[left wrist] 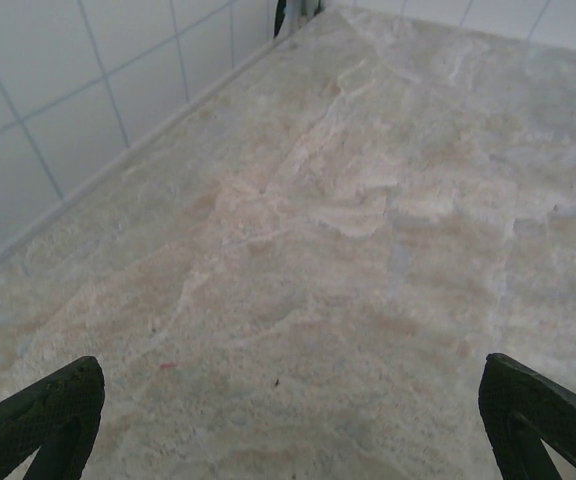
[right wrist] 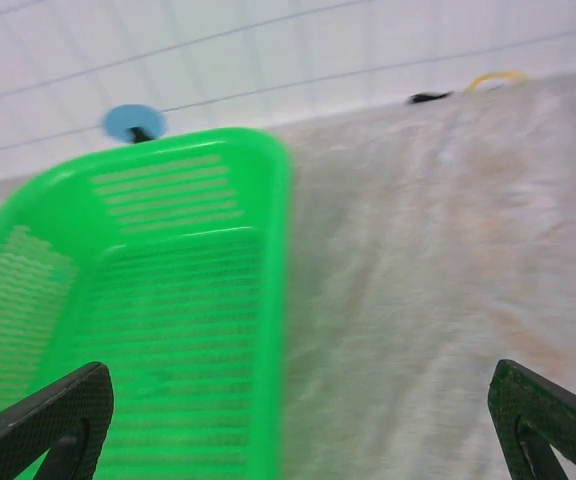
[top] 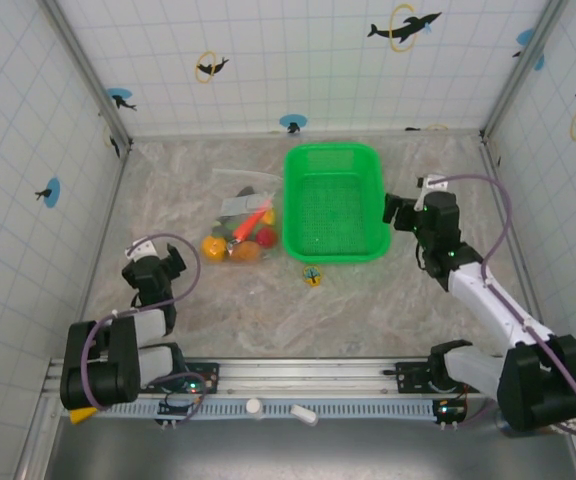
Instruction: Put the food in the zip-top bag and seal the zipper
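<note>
While right gripper (top: 405,200) hovers beside basket (top: 333,150), food (top: 240,240) well left

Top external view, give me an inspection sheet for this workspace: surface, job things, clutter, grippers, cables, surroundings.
Surface: marbled beige table, no spills seen.
Job's things: zip-top bag and food heaped together left of the green basket; whether the food is inside, cannot tell.
Clutter: green basket, nothing seen in it; yellow-and-black trinket just in front of it.
Grippers: left gripper jaws open over bare table; right gripper jaws open by the basket's right side.
Cables: purple cable looped on each arm, clear of the things.
Surroundings: tiled walls with dolphin stickers.
</note>
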Controlling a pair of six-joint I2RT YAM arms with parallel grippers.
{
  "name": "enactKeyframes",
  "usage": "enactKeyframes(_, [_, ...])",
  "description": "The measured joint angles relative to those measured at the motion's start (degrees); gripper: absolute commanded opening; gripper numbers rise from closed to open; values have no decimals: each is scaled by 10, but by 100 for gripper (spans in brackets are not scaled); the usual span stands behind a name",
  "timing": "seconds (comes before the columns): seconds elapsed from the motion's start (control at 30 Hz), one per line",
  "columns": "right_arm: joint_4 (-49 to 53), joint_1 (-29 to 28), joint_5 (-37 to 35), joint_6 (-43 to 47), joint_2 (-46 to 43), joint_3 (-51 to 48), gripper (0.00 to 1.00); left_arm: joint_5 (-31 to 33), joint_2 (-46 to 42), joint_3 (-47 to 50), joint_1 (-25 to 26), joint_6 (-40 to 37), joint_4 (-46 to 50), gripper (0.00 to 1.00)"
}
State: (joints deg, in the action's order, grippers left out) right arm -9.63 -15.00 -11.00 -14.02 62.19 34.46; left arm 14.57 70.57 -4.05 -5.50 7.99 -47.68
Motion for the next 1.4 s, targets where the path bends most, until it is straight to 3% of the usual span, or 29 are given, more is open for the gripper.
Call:
enactKeyframes(0.2, [-160,41,-111,42,0,-182,99,-37,40,37,-2,-19,-71,98])
enactKeyframes(0.43, [-352,53,-143,66,102,-295,99,-108,50,37,-2,-38,-96,98])
enactKeyframes(0.6, [-379,63,-143,66,133,-277,99,-142,81,37,11,-35,-191,98])
enactKeyframes(0.7, [-365,68,-155,64,148,-243,99,-129,122,37,17,-30,-253,98])
enactKeyframes(0.8, [-423,85,-155,55,156,-277,100,-111,160,37,17,-25,-303,98])
enactKeyframes(0.93, [-498,99,-131,62,171,-343,100,-96,162,37,18,-19,-292,98])
enactKeyframes(1.03, [-646,101,-107,72,243,-341,100,-92,162,38,19,-19,-287,98])
enactKeyframes(1.4, [-632,113,-42,80,252,-342,100,-89,162,38,30,-23,-274,98])
